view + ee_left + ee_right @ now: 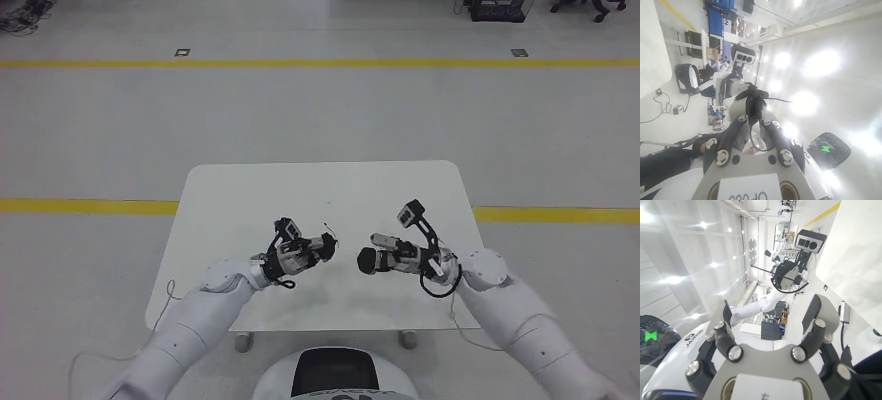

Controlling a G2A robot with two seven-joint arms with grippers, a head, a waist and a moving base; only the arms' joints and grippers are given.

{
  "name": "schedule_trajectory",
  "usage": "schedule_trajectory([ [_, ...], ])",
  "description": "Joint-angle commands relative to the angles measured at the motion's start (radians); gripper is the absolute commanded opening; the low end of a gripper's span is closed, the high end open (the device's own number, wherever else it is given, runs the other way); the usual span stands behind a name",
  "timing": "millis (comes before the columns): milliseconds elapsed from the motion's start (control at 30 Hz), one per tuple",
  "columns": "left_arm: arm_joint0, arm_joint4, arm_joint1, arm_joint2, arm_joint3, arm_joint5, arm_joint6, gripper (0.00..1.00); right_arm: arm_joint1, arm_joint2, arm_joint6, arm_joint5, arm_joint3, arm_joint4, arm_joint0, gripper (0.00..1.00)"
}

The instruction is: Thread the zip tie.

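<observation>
Black zip tie (779, 99) between left fingers (755, 107)

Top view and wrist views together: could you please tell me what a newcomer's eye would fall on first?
The thin black zip tie juts from the shut left gripper, held up over the white table. Opposite it, the right gripper hangs wide open and empty, facing the tie.
</observation>
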Motion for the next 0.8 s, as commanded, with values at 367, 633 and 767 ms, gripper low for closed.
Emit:
schedule_trajectory([
  [367,0.014,-0.061,-0.011,0.017,-0.016,0.004,-0.03,0.0,-0.018,-0.024,0.017,0.017,0.052,0.085,0.006,1.0],
  [633,-0.002,-0.163,-0.039,0.051,0.027,-0.026,-0.122,0.0,-0.059,-0.073,0.103,0.0,0.167,0.217,0.05,1.0],
  [767,-0.002,-0.163,-0.039,0.051,0.027,-0.026,-0.122,0.0,-0.059,-0.073,0.103,0.0,0.167,0.217,0.05,1.0],
])
